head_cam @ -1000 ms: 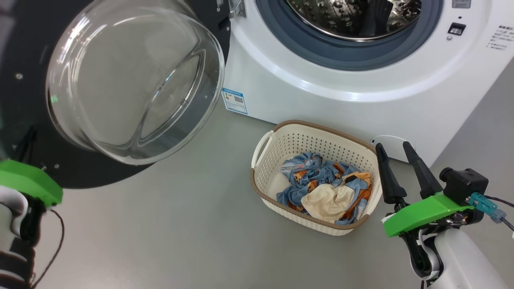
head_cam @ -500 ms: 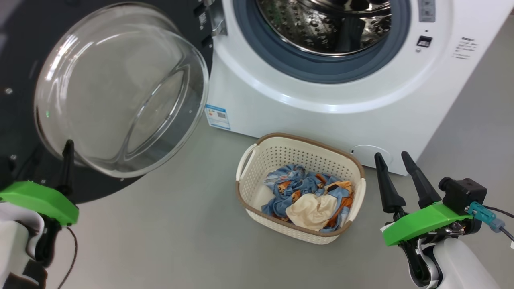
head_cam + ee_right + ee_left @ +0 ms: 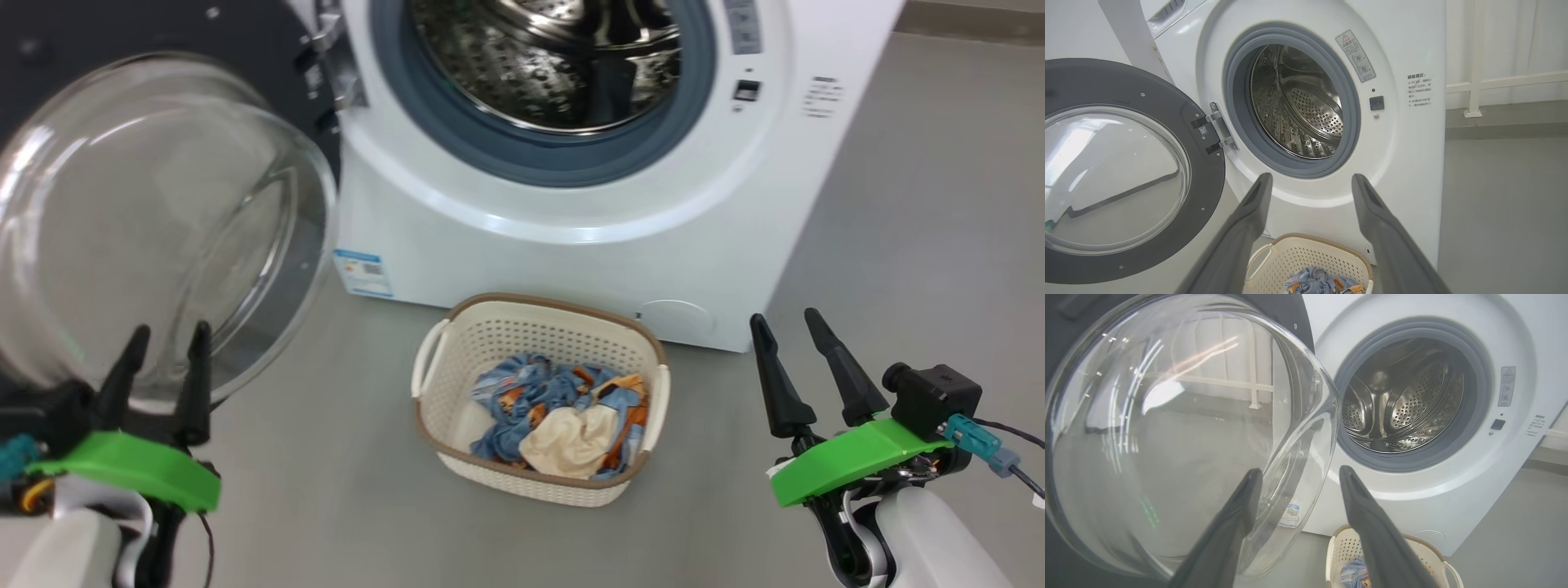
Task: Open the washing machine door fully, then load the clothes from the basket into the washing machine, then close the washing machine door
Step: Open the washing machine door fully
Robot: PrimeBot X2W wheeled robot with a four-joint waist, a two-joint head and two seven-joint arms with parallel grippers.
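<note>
The washing machine [image 3: 571, 245] stands ahead, its steel drum [image 3: 555, 57] in plain sight. Its door [image 3: 147, 220] is swung wide to the left, glass bowl bulging toward me. The basket [image 3: 531, 306] sits on the floor before the machine and holds the clothes [image 3: 563, 412], blue print around a cream piece. My left gripper [image 3: 171, 329] is open just in front of the door's glass, holding nothing. My right gripper [image 3: 782, 316] is open to the right of the basket, clear of it. The left wrist view has the left gripper [image 3: 1300, 470] beside the glass [image 3: 1167, 437]; the right wrist view has the right gripper [image 3: 1311, 176] above the basket [image 3: 1306, 255].
Grey floor [image 3: 914, 245] spreads around the basket and to the right of the machine. A white railing [image 3: 1474, 81] runs along the wall behind the machine's right side. The door's black rim [image 3: 1208, 179] hangs from hinges [image 3: 1216, 134] at the opening's left.
The head camera has swung, shifting machine and basket left in the picture. My left gripper has come off the door's rim and both its fingers now show, spread apart. The right gripper is still open but has moved and risen a little.
</note>
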